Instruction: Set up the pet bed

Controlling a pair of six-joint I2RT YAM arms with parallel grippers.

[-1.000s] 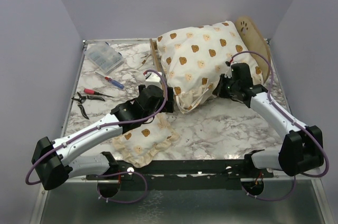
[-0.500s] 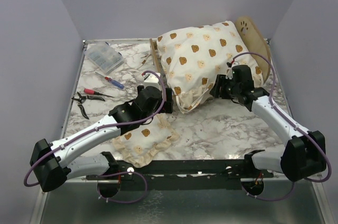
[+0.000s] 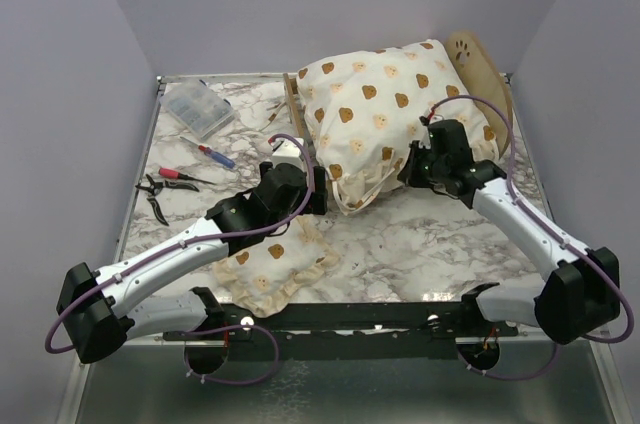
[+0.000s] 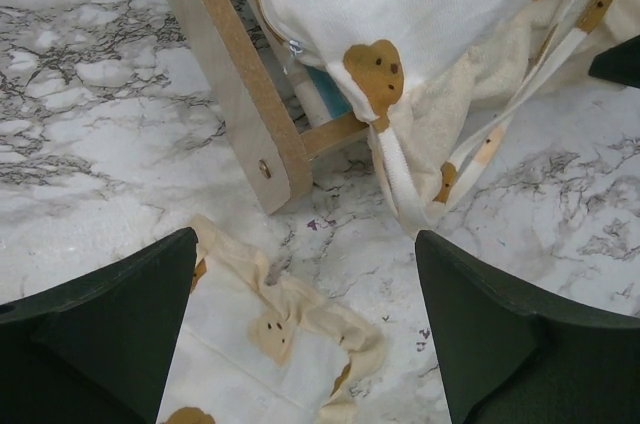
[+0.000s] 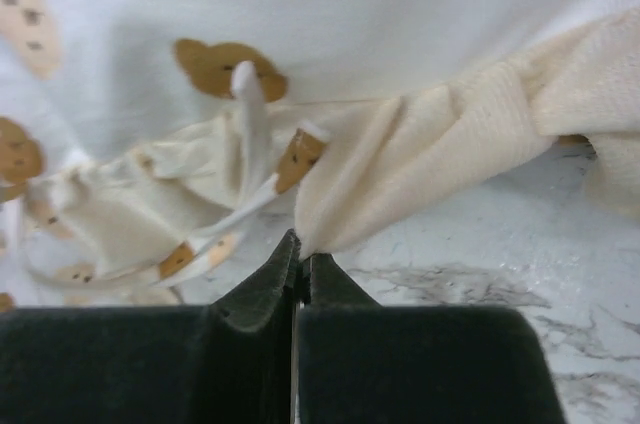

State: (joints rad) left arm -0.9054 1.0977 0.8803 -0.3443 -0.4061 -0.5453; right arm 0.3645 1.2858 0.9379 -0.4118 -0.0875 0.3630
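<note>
1. Plywood bed (image 4: 235,94): stands at the far middle of the marble table (image 3: 420,244), footboard (image 3: 292,96) to the left, headboard (image 3: 478,62) to the right. The base is almost wholly hidden under the cushion.
2. Cushion (image 3: 375,104): cream with a bear print. It lies tilted across the frame, and its near edge spills over the side rail onto the table.
3. Right gripper (image 5: 300,262): fingers pressed together at the edge of the cushion's ruffle (image 5: 450,134), low at the cushion's near right edge. The arm reaches far and leftward from its base, with the wrist pointing at the cushion.
4. Left gripper (image 4: 305,284): fingers spread wide and holding nothing. It hovers just near of the footboard's near leg, above the far edge of the pillow (image 3: 275,262). The forearm slants far and rightward.
5. Step judged in hand: seating the cushion inside the frame.
6. Handling advice:
   - Pinch the ruffle fold, not the loose ties (image 4: 400,174).
   - Lift the near edge over the rail rather than dragging it, then lay it between the two boards.
   - The frame looks light and may slide, so bracing the footboard with the free gripper would help.
</note>
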